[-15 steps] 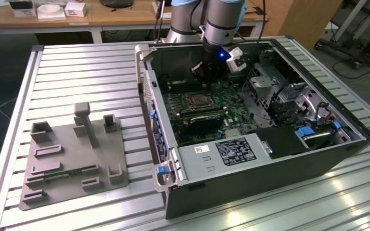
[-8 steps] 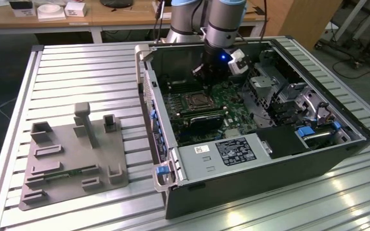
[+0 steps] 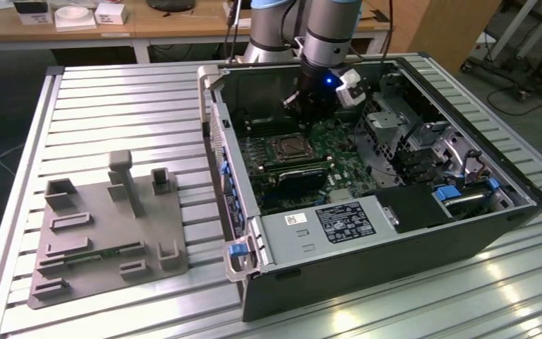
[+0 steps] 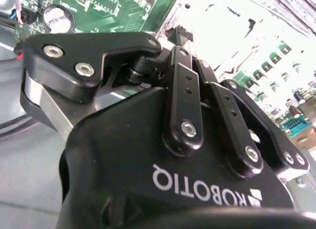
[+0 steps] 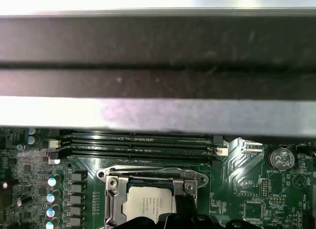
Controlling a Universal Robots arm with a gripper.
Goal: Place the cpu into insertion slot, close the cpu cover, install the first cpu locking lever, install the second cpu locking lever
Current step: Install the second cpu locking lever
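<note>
A robot arm's pincer (image 3: 310,106) is hanging inside an open computer case (image 3: 375,233) sitting on a slatted bench (image 3: 111,106); its grip is fully shut. The cpu (image 5: 148,204) is lying in the insertion slot (image 3: 290,150), with the cpu cover (image 5: 153,175) framing it.

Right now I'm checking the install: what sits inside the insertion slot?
In the first wrist view, the cpu lies inside the insertion slot, its silvery top showing through the cpu cover. The gripper hides its near edge.
</note>
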